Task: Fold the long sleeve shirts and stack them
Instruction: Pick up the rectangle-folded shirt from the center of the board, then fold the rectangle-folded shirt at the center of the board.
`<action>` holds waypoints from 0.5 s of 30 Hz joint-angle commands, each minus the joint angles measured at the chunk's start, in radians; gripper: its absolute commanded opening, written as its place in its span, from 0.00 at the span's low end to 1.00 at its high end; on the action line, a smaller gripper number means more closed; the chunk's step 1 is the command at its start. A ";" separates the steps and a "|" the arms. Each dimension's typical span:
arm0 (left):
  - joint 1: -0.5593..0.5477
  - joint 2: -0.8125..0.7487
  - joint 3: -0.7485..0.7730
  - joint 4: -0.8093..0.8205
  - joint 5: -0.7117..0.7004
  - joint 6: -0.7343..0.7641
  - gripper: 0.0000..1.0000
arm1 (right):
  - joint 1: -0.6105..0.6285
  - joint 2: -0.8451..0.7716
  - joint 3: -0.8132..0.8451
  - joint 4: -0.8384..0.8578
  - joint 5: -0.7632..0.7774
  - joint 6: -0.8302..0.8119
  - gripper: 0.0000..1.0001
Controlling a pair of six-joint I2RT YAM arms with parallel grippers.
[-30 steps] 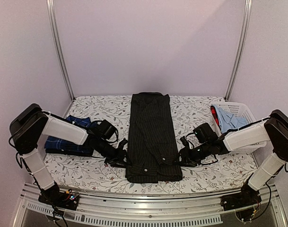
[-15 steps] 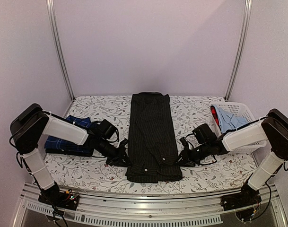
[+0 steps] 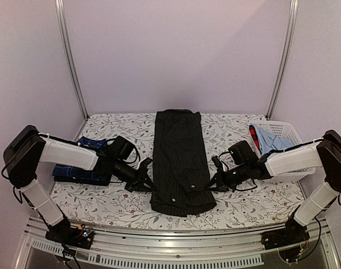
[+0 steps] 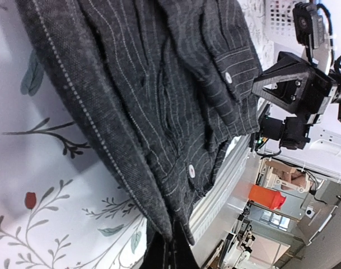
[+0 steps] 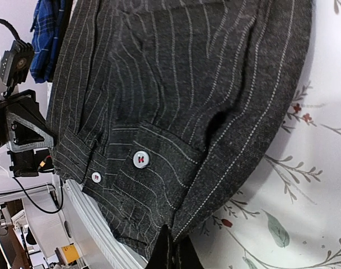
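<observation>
So, white basket (image 3: 294, 133): lt-blue cloth (image 3: 269, 140) + red item (image 3: 253, 134); black shirt (image 3: 178, 157) mid-table

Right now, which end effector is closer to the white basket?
Right. The right end effector grips the black shirt at its edge nearest the basket, a little to its left; the left end effector grips the shirt's opposite edge, farther away.

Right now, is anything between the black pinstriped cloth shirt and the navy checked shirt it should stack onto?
Only the left arm, reaching over the navy checked shirt with fingers shut on the black pinstriped cloth shirt's left edge. Nothing else shows between them.
</observation>
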 commanded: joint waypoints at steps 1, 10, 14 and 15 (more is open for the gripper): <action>0.028 -0.073 0.005 -0.003 0.029 -0.002 0.00 | 0.004 -0.069 0.059 -0.030 0.005 -0.004 0.00; 0.113 -0.024 0.114 0.070 0.033 -0.016 0.00 | -0.030 -0.015 0.211 -0.026 0.049 -0.003 0.00; 0.174 0.057 0.209 0.188 0.008 -0.056 0.00 | -0.080 0.082 0.315 0.021 0.086 -0.008 0.00; 0.185 0.085 0.232 0.215 -0.003 -0.068 0.00 | -0.093 0.127 0.340 0.043 0.086 -0.002 0.00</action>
